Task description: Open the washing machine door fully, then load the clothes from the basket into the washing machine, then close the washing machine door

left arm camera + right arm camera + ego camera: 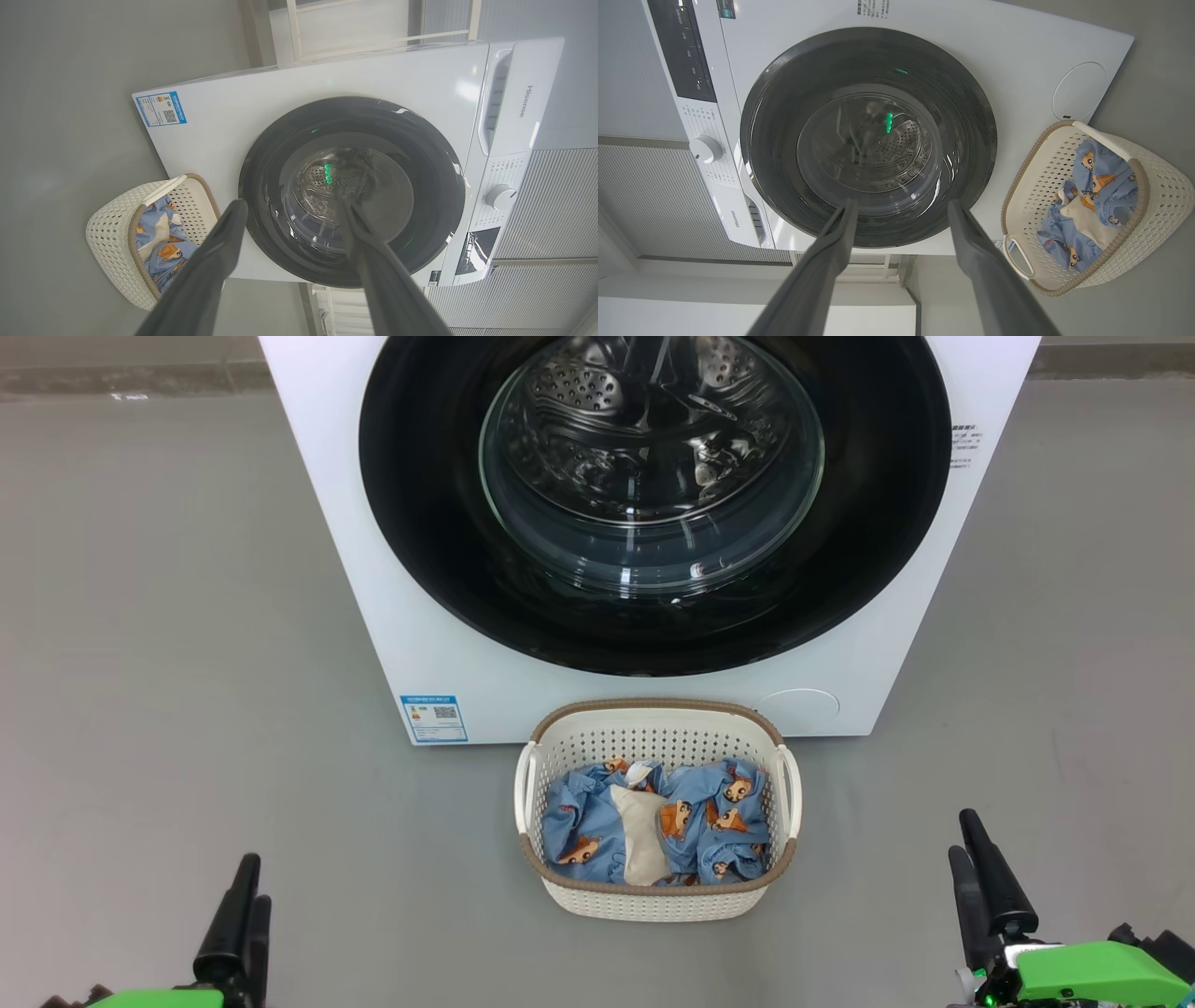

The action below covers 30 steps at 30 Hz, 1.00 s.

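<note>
The white washing machine point(327, 476) stands straight ahead with its round glossy black door point(420, 523) shut; the steel drum shows through the glass bowl. On the floor against its front sits the cream basket point(653, 707), holding light blue printed clothes point(719, 821) and a beige cloth piece point(639, 840). My left gripper point(255, 882) is low at the left and my right gripper point(964, 835) low at the right, both well back from the basket. In the wrist views the left gripper point(292, 205) and right gripper point(903, 205) stand open and empty, pointing at the door point(271, 186) point(784, 93).
Grey floor point(168, 663) spreads to both sides of the machine and basket. A blue label sticker point(433, 719) and a round cover point(798, 709) mark the washer's lower corners. The control knob point(500, 196) and panel sit on its top strip. A ribbed wall panel point(556, 200) is beside it.
</note>
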{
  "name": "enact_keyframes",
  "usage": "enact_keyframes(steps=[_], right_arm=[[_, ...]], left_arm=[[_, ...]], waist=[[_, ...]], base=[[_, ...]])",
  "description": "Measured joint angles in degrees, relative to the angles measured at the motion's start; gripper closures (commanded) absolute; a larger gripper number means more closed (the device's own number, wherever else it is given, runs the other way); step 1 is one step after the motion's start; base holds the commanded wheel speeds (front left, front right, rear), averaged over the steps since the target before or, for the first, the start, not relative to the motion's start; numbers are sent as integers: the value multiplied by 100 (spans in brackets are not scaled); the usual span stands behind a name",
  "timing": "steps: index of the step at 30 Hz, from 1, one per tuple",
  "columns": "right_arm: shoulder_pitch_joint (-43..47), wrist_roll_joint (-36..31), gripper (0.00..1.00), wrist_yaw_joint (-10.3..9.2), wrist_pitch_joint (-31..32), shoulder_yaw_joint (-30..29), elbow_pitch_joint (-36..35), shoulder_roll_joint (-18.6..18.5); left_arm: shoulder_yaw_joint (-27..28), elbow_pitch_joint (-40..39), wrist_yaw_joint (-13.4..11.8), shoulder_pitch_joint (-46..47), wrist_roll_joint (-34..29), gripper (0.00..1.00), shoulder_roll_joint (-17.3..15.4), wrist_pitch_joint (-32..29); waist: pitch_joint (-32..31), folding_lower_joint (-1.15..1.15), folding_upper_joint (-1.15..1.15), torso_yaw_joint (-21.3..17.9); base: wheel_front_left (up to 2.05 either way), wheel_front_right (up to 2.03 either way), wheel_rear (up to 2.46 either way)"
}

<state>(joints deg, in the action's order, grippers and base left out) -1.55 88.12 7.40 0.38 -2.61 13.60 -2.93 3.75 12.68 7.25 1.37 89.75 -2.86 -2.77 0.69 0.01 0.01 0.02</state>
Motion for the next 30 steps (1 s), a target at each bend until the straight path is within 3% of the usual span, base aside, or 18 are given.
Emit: enact_keyframes(steps=[15,30], right_arm=[[-88,-954,0,0,-213,211,-191,0],[-114,-2569,0,0,-461,468,-389,-1]], left_arm=[[-346,-175,0,7,-781,0,-344,338],[-591,-396,1,15,-2476,0,-582,602]], waist=[[13,0,0,-14],[-7,0,0,-19]], base=[[0,0,0],[0,0,0]])
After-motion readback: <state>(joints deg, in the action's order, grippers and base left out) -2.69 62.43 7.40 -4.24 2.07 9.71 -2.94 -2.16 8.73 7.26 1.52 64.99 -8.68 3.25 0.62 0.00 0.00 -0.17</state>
